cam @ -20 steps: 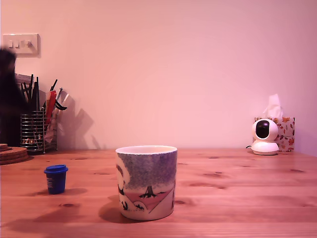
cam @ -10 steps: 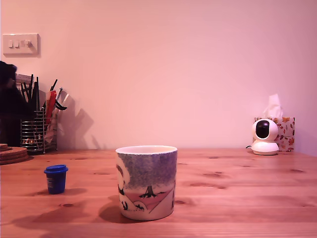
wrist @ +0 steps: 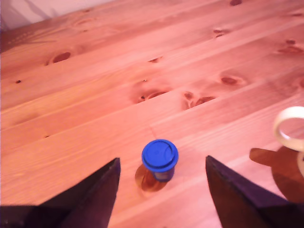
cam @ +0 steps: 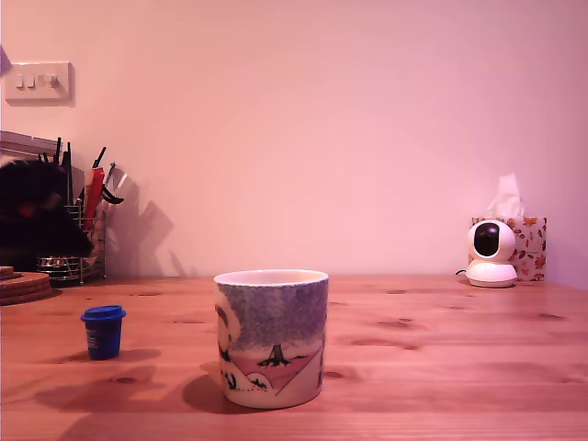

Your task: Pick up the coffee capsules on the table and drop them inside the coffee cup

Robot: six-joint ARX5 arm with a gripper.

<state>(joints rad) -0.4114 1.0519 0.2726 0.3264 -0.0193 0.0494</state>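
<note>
A blue coffee capsule (cam: pixel 103 331) stands upright on the wooden table, at the exterior view's left. The coffee cup (cam: pixel 272 337), cream-rimmed with a pink hill and black tree, stands mid-table nearer the camera. My arm shows only as a dark blurred shape (cam: pixel 37 225) at the far left, above and behind the capsule. In the wrist view my gripper (wrist: pixel 161 161) is open and hovers over the blue capsule (wrist: pixel 160 158), with one dark finger (wrist: pixel 97 194) on each side and clear of it. A cream loop (wrist: pixel 290 128) at the picture's edge looks like part of the cup.
A wire pen holder (cam: pixel 73 241) with pens stands against the wall behind the arm, and round wooden coasters (cam: pixel 23 285) lie beside it. A small white camera (cam: pixel 491 253) and a tissue box (cam: pixel 525 241) sit at the back right. A light switch (cam: pixel 37 83) is on the wall.
The dark arm shape at the exterior view's left has dropped lower and spread rightwards in front of the pen holder. The capsule and cup have not moved.
</note>
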